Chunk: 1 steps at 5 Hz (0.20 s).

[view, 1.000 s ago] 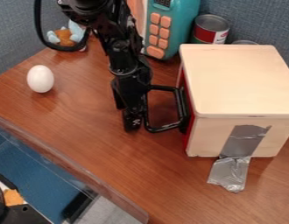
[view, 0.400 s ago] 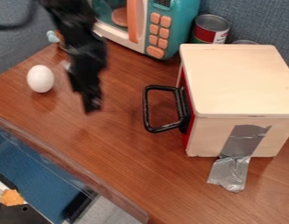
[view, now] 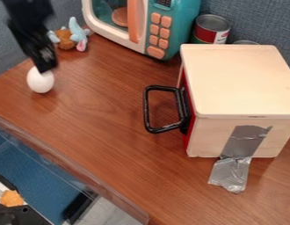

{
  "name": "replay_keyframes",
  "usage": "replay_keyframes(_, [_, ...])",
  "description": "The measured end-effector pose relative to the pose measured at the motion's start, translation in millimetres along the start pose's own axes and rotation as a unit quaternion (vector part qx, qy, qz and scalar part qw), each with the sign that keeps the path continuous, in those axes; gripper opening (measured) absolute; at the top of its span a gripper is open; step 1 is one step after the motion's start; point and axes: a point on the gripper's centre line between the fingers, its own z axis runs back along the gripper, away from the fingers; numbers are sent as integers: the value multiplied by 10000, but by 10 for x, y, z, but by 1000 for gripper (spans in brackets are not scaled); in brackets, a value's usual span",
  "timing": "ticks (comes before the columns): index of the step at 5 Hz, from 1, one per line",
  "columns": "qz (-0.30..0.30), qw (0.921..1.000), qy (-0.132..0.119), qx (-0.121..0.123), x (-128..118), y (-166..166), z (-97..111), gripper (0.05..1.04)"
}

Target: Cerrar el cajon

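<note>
Tabletop (view: 106, 145): drawer (view: 188, 138) apart from fingers (view: 47, 67)

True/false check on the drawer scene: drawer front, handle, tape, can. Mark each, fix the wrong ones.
1. The red drawer front sits up against the wooden box. True.
2. The gripper is holding the drawer's handle. False: the gripper is at upper left by the white ball, away from the black handle.
3. Gray tape runs down the box's side onto the table. True.
4. The can stands on top of the box. False: the can is behind it.
</note>
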Motion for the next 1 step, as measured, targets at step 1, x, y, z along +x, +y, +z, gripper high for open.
replay_keyframes(1, [-183, 9991, -164, -347, -28, -124, 396, 999])
